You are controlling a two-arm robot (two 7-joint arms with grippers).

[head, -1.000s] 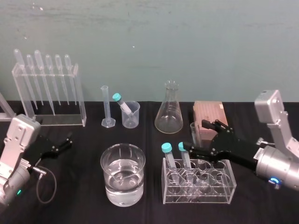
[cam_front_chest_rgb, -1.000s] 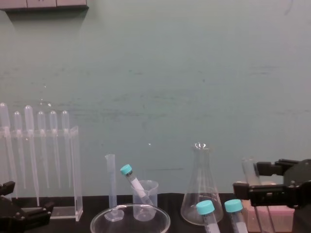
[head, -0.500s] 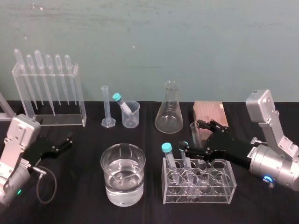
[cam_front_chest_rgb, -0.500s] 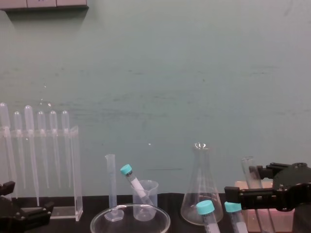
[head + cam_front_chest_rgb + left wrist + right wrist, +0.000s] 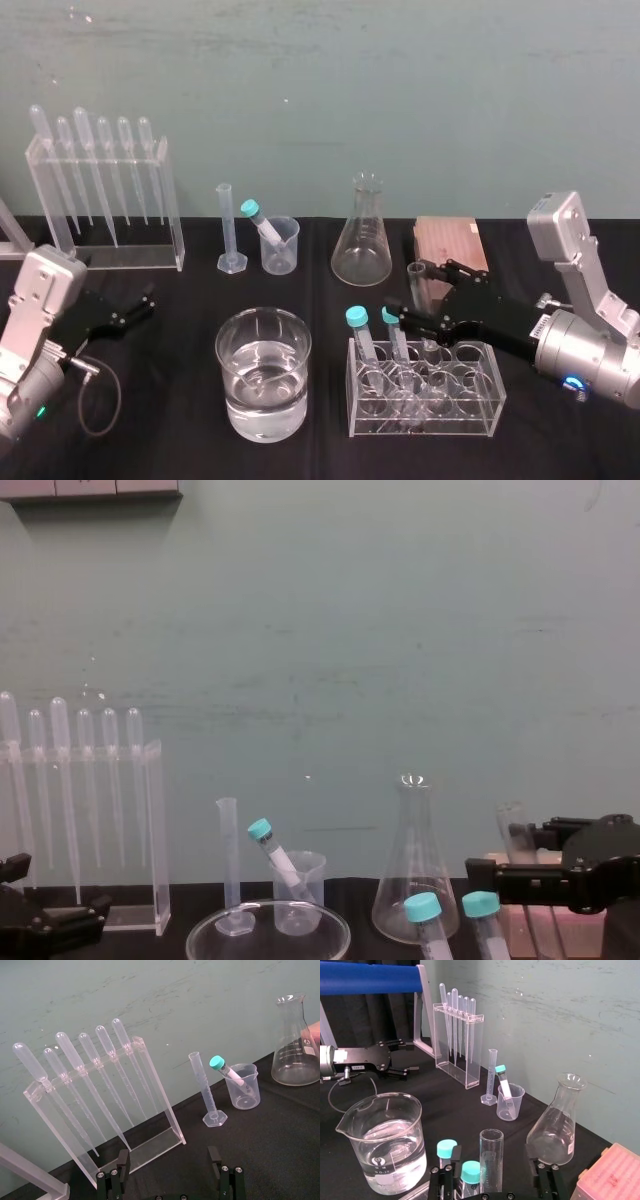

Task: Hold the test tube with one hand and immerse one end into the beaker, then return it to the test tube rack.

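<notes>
Recorded at lower right: test tube (image 5: 491, 1154) upright in rack (image 5: 472, 408), bracketed untouched by wide-open right end effector (image 5: 408, 291); left end effector (image 5: 136, 308) parked open, far left.

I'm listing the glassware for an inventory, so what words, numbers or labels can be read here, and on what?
No text reads clearly.
Conical flask: printed scale, too blurred to read.
Beaker: white marks on its wall, too small to read.
Left gripper: white label on its body, too small to read.
</notes>
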